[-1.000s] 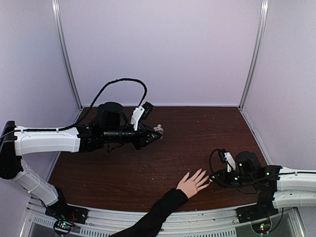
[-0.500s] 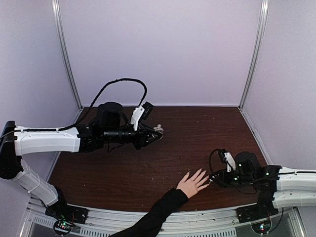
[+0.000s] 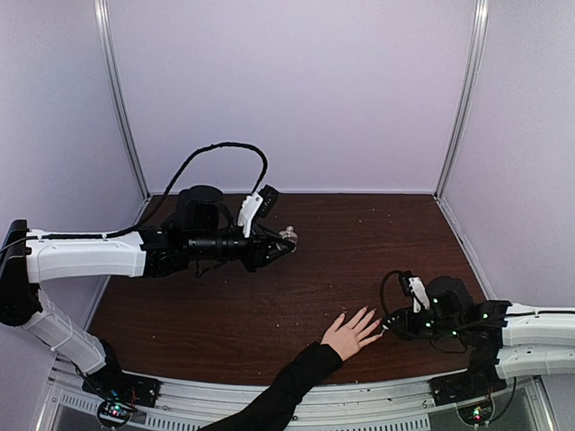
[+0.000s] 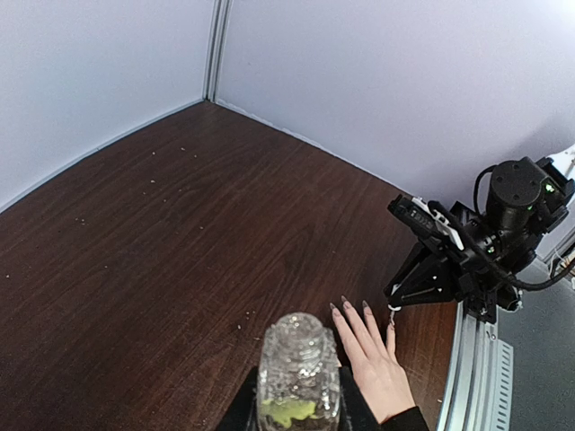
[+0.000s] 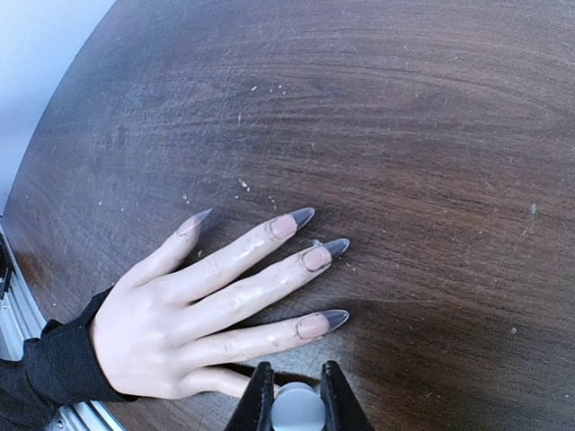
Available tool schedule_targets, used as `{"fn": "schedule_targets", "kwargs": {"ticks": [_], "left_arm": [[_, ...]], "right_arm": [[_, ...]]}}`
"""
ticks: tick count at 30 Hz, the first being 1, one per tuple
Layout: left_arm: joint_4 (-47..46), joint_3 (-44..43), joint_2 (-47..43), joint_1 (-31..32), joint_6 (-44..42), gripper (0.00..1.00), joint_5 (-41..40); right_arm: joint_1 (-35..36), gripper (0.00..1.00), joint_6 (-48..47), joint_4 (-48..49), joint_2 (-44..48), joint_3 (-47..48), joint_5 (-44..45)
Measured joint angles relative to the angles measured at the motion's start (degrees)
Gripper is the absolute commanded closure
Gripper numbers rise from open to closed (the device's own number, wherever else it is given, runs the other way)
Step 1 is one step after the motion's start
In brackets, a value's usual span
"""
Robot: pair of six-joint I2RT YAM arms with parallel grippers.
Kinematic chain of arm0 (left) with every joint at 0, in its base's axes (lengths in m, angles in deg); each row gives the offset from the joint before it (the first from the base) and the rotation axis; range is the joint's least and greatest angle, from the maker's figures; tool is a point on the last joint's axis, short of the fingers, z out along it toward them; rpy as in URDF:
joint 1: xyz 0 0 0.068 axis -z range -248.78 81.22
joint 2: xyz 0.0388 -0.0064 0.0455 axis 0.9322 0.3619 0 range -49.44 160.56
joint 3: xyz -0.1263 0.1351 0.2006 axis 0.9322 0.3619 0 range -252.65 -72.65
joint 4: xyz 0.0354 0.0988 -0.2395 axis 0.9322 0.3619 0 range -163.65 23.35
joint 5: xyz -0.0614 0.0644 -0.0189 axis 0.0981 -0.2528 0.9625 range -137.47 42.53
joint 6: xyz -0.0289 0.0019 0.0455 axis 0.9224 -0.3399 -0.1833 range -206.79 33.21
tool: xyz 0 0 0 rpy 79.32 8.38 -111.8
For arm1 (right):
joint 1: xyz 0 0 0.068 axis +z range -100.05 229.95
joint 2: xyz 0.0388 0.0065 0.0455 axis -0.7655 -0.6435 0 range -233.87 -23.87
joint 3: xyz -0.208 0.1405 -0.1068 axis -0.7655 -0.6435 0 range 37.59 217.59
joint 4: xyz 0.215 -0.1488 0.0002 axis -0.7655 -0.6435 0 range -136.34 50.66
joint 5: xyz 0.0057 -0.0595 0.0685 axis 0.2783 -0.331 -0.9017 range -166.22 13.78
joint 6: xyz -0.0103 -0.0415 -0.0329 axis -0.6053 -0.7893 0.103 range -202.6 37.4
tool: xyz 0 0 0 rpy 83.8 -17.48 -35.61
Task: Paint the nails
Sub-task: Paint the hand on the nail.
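Note:
A light-skinned hand (image 3: 349, 334) with a black sleeve lies flat on the dark wooden table, fingers spread toward the right arm. In the right wrist view its long nails (image 5: 325, 253) are pale pink with dark translucent tips. My right gripper (image 5: 297, 370) is shut on a round pale brush cap (image 5: 297, 411), right over the little finger, whose nail is hidden beneath it. In the top view the right gripper (image 3: 386, 327) touches the fingertips. My left gripper (image 3: 286, 241) is shut on a small clear glass bottle (image 4: 299, 364), held above the table's middle.
The hand also shows in the left wrist view (image 4: 375, 359), with the right arm (image 4: 467, 251) beyond it. A metal rail (image 3: 359, 400) runs along the near edge. Pale walls close the back and both sides. Small crumbs dot the wood.

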Motion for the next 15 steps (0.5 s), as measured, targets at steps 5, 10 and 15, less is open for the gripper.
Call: {"fn": "schedule_targets", "kwargs": {"ticks": [5,10,15], "left_arm": [[0.00,0.00,0.00,0.00,0.00,1.00,0.00],[0.00,0.00,0.00,0.00,-0.02,1.00,0.00],[-0.02,0.00,0.00,0.00,-0.02,1.00,0.00]], "right_arm": [[0.02,1.00,0.66,-0.96,1.92,0.00,1.64],[0.02,1.00,0.87,-2.40,3.65,0.00,3.06],[0.07,1.00,0.81,-2.86,4.11,-0.02,3.08]]}}
